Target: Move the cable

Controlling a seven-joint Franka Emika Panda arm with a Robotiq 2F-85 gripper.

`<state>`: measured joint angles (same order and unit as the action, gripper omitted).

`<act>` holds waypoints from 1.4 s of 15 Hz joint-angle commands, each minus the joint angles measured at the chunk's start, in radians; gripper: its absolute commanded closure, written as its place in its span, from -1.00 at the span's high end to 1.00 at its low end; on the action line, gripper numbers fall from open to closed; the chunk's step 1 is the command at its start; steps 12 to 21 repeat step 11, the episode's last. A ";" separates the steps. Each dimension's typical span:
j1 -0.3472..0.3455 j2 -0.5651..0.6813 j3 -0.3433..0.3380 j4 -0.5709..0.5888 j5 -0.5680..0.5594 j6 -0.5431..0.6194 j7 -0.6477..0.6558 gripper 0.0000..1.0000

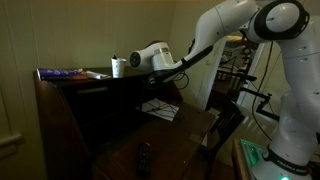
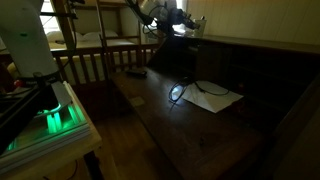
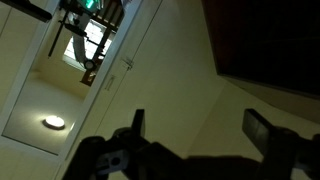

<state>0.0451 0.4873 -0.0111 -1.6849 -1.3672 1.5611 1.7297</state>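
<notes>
A thin cable [image 2: 179, 93] lies in a loop on the dark wooden desk, partly on a white sheet of paper [image 2: 218, 98]. The paper also shows in an exterior view [image 1: 160, 108]; the cable there is visible too. My gripper [image 1: 120, 66] is raised high at the top of the desk's back panel, well above and away from the cable, and it also shows in an exterior view [image 2: 186, 22]. In the wrist view the two fingers [image 3: 197, 118] stand wide apart with only wall and ceiling between them. The gripper is open and empty.
A dark remote [image 1: 144, 157] lies near the front of the desk [image 2: 170, 125]. Books or papers [image 1: 62, 73] sit on the top shelf beside the gripper. The robot's base glows green [image 2: 55, 118]. A wooden railing [image 2: 95, 55] stands behind the desk.
</notes>
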 commanded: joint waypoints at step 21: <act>0.019 -0.028 0.041 -0.040 0.002 0.061 -0.029 1.00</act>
